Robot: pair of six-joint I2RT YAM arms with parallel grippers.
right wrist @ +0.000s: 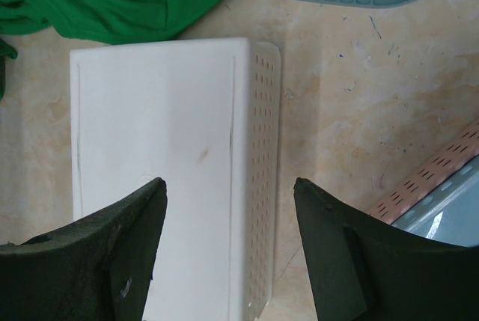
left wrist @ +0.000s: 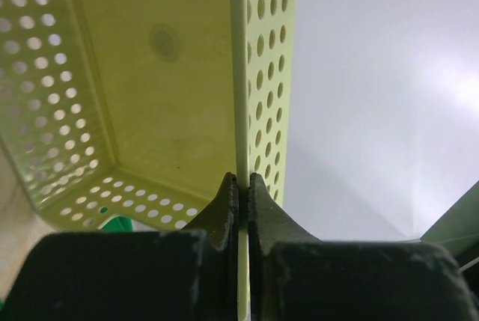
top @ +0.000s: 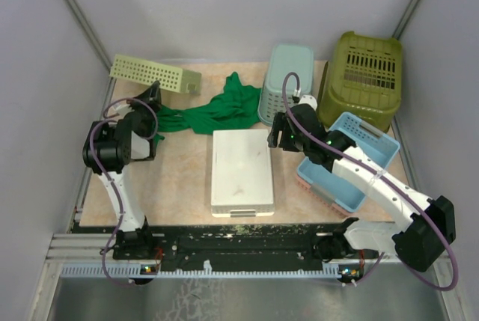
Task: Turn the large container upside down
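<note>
Plain grey walls (top: 224, 7) box in a beige marbled surface (top: 179, 186) with a white perforated box (top: 242, 171) at its middle. Behind that box to the right, in the far corner, sits the large container (top: 363, 78), olive green, slotted bottom facing the overhead camera. Left of the box the left claw (left wrist: 243, 186) pinches the wall of a pale yellow-green perforated tray (left wrist: 150, 74); the right claw (right wrist: 228, 182) hangs spread over the box.

The large container (top: 364, 74) stands back right of me, a basket (top: 286, 81) just left, a cloth (top: 221, 108) behind the central bin (top: 241, 171).
</note>
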